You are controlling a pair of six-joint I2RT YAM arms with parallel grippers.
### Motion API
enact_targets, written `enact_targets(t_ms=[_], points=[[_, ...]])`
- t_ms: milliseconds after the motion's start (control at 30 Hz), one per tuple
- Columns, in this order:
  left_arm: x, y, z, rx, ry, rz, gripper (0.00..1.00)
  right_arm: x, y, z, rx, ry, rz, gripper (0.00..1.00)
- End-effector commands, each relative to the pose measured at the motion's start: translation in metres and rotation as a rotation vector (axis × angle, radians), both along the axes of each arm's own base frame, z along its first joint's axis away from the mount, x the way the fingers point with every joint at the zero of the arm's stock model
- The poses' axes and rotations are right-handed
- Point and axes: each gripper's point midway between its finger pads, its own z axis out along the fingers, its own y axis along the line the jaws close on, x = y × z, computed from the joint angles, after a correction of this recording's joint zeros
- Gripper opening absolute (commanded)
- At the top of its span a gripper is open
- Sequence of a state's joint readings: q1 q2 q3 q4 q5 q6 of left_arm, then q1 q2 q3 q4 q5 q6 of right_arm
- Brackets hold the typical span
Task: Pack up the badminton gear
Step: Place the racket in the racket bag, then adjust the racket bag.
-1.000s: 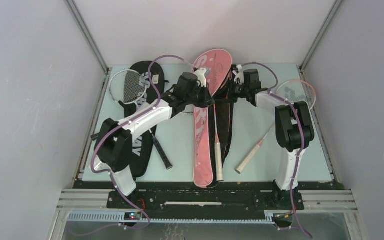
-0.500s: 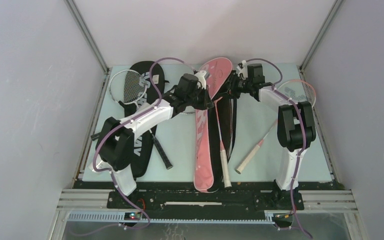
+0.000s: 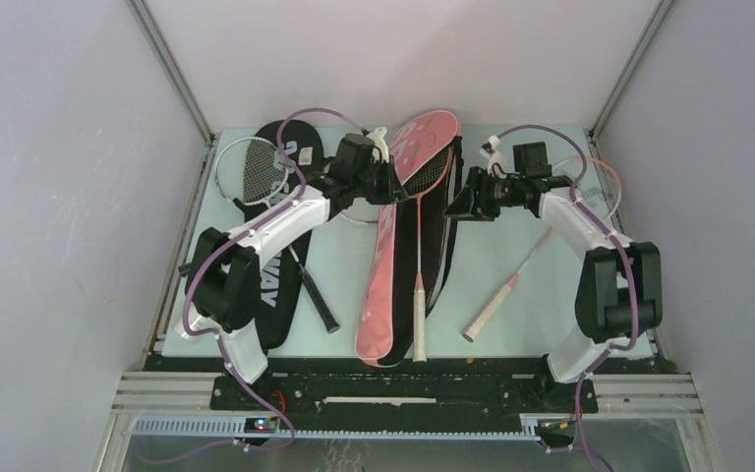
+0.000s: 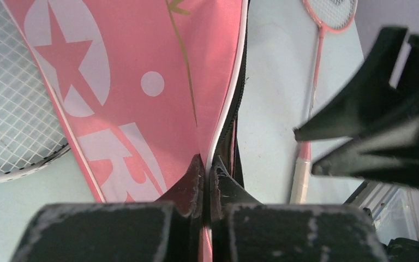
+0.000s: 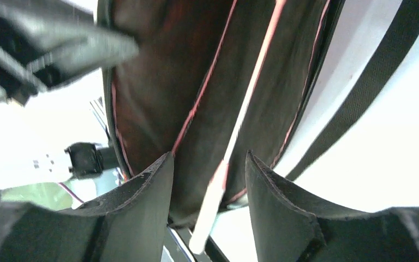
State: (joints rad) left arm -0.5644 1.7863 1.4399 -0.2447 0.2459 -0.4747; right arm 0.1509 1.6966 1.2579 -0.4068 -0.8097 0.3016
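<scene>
The pink "SPORT" cover [image 3: 385, 285] lies open down the middle of the table. A pink racket [image 3: 419, 246] rests on its dark inner half, white handle toward me. My left gripper [image 3: 393, 187] is shut on the white-piped edge of the cover's pink flap [image 4: 142, 82], fingertips pinched together [image 4: 207, 174]. My right gripper [image 3: 457, 205] hovers open just right of the cover. Its fingers [image 5: 158, 185] are apart, and the racket's shaft [image 5: 245, 109] and the dark lining show beyond them. A second pink racket [image 3: 511, 285] lies loose at the right. No shuttlecocks or tube show.
The black "CROSSWAY" cover [image 3: 273, 275] lies at the left with a white-framed racket [image 3: 256, 169] across it, black handle [image 3: 317, 300] pointing toward me. The pink cover's black strap [image 5: 371, 82] trails right. Enclosure walls stand close on both sides.
My right gripper has opened, let go and drawn back to the right. The pink cover and its racket have swung, their near ends now further left. My left gripper keeps its hold.
</scene>
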Motion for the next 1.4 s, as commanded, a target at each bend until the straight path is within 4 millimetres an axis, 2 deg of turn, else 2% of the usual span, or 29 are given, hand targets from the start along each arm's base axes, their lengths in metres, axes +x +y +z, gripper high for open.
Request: enact_targets(t_ms=[0,167,333,467,667,900,1133,1367], points=[[0.02,-0.005,0.069,-0.144,-0.096,0.015,0.0,-0.051,0.001,0.0,-0.032,-0.082,0.187,0.6],[0.028,-0.001,0.079,-0.182,-0.087,0.029,0.0,-0.099,0.018,-0.024,-0.02,-0.048,0.314,0.65],[0.032,0.002,0.085,-0.204,-0.085,0.04,0.0,-0.114,0.03,-0.045,-0.06,-0.005,0.36,0.64],[0.032,0.005,0.09,-0.217,-0.092,0.036,0.0,-0.112,0.023,-0.056,-0.113,-0.012,0.358,0.57],[0.028,0.006,0.091,-0.234,-0.091,0.027,0.0,-0.092,-0.002,-0.068,-0.235,-0.009,0.237,0.5],[0.025,0.006,0.089,-0.242,-0.087,0.023,0.0,-0.081,-0.023,-0.097,-0.419,0.041,0.168,0.56],[0.024,0.006,0.086,-0.242,-0.083,0.025,0.0,-0.079,-0.021,-0.113,-0.472,0.098,0.156,0.58],[0.023,0.007,0.082,-0.241,-0.076,0.028,0.0,-0.083,-0.008,-0.123,-0.467,0.129,0.179,0.58]])
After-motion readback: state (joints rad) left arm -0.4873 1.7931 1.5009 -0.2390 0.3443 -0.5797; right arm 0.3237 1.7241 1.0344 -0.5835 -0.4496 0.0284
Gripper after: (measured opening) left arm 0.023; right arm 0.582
